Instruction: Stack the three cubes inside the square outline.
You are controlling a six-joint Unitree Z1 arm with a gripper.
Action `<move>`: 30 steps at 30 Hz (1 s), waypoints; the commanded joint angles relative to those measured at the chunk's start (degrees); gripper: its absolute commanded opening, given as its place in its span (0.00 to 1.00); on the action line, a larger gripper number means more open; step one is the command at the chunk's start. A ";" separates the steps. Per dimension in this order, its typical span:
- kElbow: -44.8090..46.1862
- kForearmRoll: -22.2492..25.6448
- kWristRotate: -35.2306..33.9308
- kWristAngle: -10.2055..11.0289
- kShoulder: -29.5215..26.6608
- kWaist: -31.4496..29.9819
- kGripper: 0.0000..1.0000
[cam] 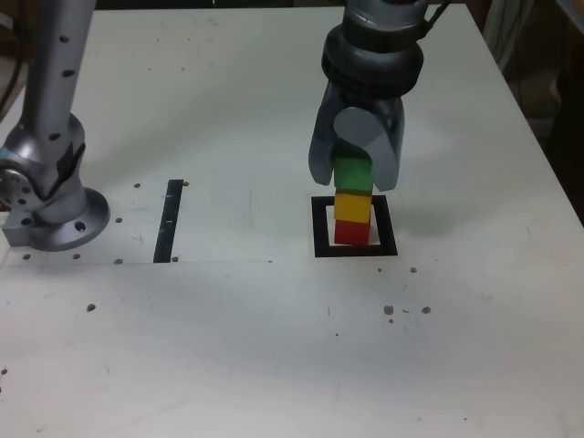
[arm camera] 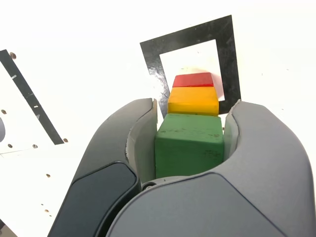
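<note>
Gripper [arm camera: 188, 140]: pinching the green cube [arm camera: 190, 143] between its pads; both pads appear to bear on opposite sides.
Green cube: top of the column, over the yellow cube [cam: 352, 207]; whether it bears on the yellow or hangs just above, cannot tell.
Yellow cube: on the red cube [cam: 352, 233], edges roughly in line.
Red cube: on the white centre of the square outline [cam: 320, 239], inside the black border in the exterior view.
Step in hand (judged): seating and releasing the green cube; the stack looks all but complete.
Method: confirm even contact below, square the faces, then part the pads slowly and equally. Withdraw straight up before any sideways travel.
Risk: one pad dragging on release could twist the green cube or topple the column; pressing too hard may shift the lower two.
Obstruction: fingers shroud the green cube's sides in the exterior view, so alignment is best checked from both views.
Surroundings: black strip [cam: 169, 221] well apart, toward the exterior view's left; small dark specks on the white table [cam: 228, 347], no hindrance expected.
</note>
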 commanded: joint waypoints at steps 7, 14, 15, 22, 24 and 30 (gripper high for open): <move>-0.15 -0.08 0.00 -0.29 1.57 0.38 0.38; 0.17 -0.07 0.00 -0.92 2.42 0.83 0.54; 0.15 -0.07 0.00 -0.96 2.48 0.84 0.57; -0.13 0.53 0.05 -0.37 2.33 0.84 0.84; -0.43 0.75 0.05 -0.24 2.15 0.84 0.86; -0.93 2.64 -0.64 -0.07 -1.11 0.66 0.94</move>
